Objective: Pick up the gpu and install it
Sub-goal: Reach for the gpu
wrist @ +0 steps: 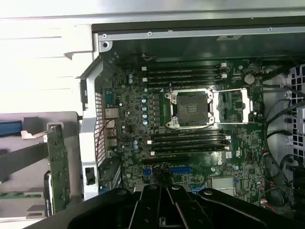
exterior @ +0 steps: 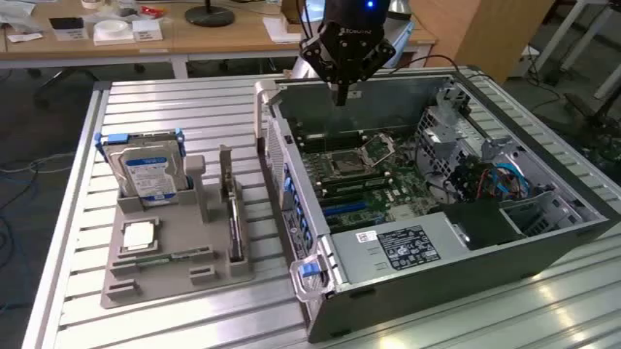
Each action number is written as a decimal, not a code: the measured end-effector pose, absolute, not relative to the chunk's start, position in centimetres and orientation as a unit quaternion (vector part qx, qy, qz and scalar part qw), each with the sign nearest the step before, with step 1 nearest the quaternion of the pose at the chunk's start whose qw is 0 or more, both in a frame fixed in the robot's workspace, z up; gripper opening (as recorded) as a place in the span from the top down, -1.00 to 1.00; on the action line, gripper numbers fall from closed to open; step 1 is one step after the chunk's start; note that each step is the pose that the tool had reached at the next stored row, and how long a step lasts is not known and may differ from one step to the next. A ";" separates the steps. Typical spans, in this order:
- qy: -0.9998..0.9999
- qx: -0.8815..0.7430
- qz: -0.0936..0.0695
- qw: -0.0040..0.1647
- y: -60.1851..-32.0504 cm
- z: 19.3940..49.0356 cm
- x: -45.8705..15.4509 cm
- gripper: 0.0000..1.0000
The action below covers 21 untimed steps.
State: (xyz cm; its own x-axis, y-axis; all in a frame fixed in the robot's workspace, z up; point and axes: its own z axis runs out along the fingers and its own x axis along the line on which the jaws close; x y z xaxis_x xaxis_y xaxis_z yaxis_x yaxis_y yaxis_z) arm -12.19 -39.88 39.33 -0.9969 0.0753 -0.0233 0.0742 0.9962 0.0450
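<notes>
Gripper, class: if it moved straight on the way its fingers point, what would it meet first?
Probably the motherboard inside the open computer case, near the blue slots under the gripper. Depth is unclear, so this is a best guess.

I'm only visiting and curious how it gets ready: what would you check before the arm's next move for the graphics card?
1. Gripper holds nothing: ok.
2. Gripper open for a grasp: not ok, shut.
3. gpu upright in the grey holder: ok.
4. Gripper above the gpu: not ok, it hangs over the computer case.
5. Case open, motherboard exposed: ok.
6. Blue card slot free: ok as far as it shows.
</notes>
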 end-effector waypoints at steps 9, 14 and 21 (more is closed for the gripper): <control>0.999 0.037 0.022 0.012 -39.9 39.3 -12.2 0.80; 0.999 0.037 0.022 0.012 -39.9 39.3 -12.2 0.80; 0.999 0.037 0.022 0.012 -39.9 39.3 -13.3 0.80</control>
State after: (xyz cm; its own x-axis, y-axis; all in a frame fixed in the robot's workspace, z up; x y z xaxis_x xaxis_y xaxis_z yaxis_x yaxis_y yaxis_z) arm -13.26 -39.88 39.33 -0.9969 0.0753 -0.0233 0.0742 0.9962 0.0451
